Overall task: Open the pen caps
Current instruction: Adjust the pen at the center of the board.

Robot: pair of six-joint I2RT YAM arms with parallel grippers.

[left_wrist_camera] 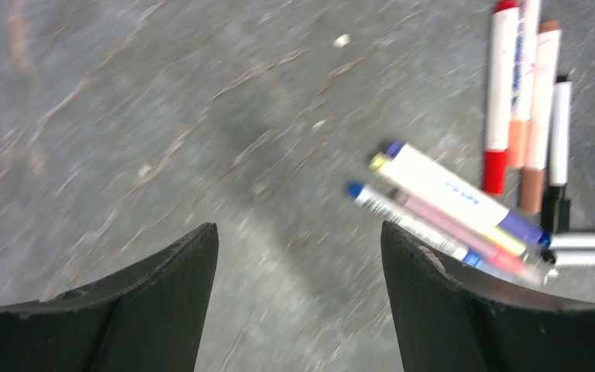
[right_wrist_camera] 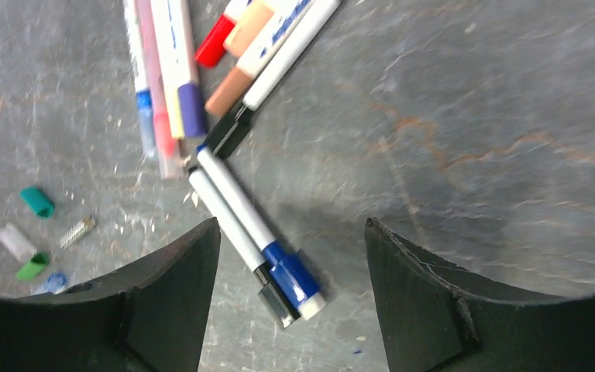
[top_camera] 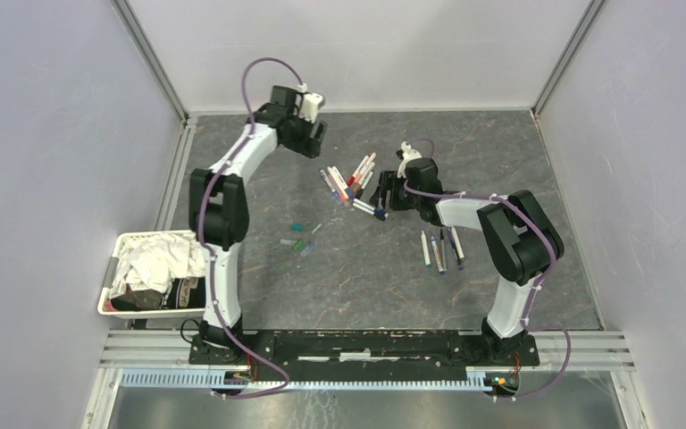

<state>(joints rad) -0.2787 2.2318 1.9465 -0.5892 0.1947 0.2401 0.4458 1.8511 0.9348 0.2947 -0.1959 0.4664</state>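
Note:
A fan of white-barrelled pens (top_camera: 350, 181) with coloured caps lies mid-table. My left gripper (top_camera: 314, 141) hovers open just behind and to the left of them. In the left wrist view its gripper (left_wrist_camera: 299, 226) holds nothing, and the pens (left_wrist_camera: 449, 194) lie to its right. My right gripper (top_camera: 382, 198) is open over two pens at the fan's near end. In the right wrist view one has a blue cap (right_wrist_camera: 293, 276) and one a black cap (right_wrist_camera: 275, 298), both between the fingers of the gripper (right_wrist_camera: 291, 222) and untouched. Loose pen caps (top_camera: 299, 239) lie nearer the left arm.
Several more pens (top_camera: 442, 250) lie in a row in front of the right arm. A white basket (top_camera: 114, 259) stuffed with cloth stands at the near left. A small spring (right_wrist_camera: 77, 231) and a teal cap (right_wrist_camera: 37, 201) lie left of the right gripper.

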